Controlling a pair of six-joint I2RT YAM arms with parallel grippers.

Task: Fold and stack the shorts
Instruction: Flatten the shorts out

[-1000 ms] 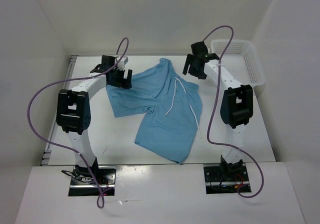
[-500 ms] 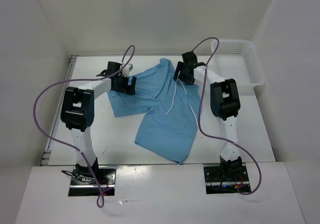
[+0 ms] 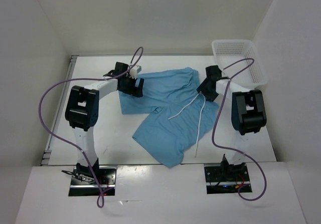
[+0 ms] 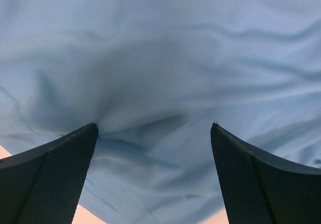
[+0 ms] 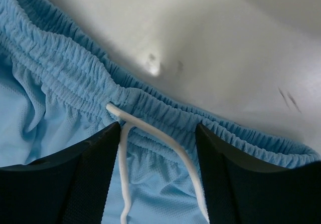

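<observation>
The light blue shorts (image 3: pixel 165 119) lie spread and rumpled across the middle of the table, one leg toward the left, the other toward the near side. The white drawstring (image 3: pixel 200 121) trails over the right part. My left gripper (image 3: pixel 134 86) is open, with its fingertips set down on the fabric (image 4: pixel 165 58) at the far-left edge, which puckers at the left tip. My right gripper (image 3: pixel 206 88) is at the middle of the waistband. Its jaws stand apart, straddling the gathered waistband (image 5: pixel 65 73) and the drawstring (image 5: pixel 165 139) where it comes out. Midpoints in the wrist views are the fabric and the waistband.
A white plastic mesh basket (image 3: pixel 251 66) stands at the back right corner, just beyond the right gripper. Bare white table (image 3: pixel 100 129) lies left of the shorts, and white walls close in three sides. Purple cables loop off both arms.
Both grippers have moved to the right and the shorts shifted and turned with them; the waistband end now lies nearer the basket. The right jaws have narrowed a little.
</observation>
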